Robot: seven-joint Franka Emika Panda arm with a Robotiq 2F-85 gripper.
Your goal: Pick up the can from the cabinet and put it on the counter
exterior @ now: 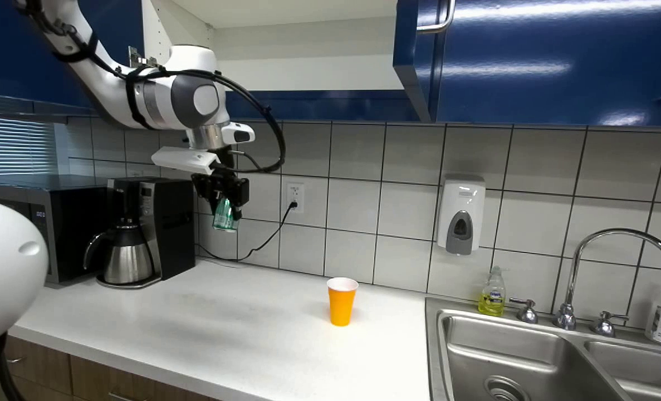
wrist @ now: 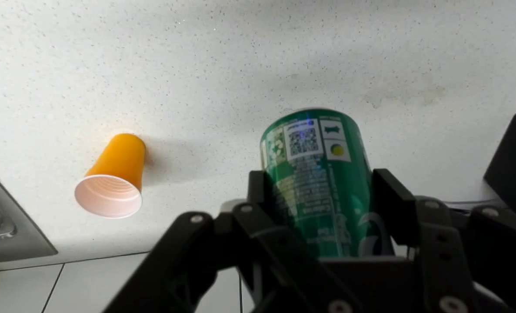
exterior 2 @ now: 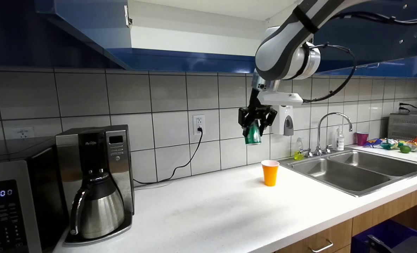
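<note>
The green can (exterior: 224,218) hangs in the air above the white counter (exterior: 213,328), slightly tilted. It also shows in an exterior view (exterior 2: 253,135) and large in the wrist view (wrist: 314,152). My gripper (exterior: 229,203) is shut on the can's sides, with one black finger on each side of it; the same grip shows in an exterior view (exterior 2: 254,127) and in the wrist view (wrist: 318,189). The can's upper part is hidden between the fingers. The blue cabinet (exterior: 308,61) stands open above and behind the gripper, with its pale interior showing.
An orange cup (exterior: 341,303) stands on the counter, left of the can in the wrist view (wrist: 118,165). A coffee maker (exterior 2: 99,189) and a microwave (exterior 2: 8,200) stand at one end. The steel sink (exterior: 436,345) is at the other. A soap dispenser (exterior: 462,214) hangs on the wall.
</note>
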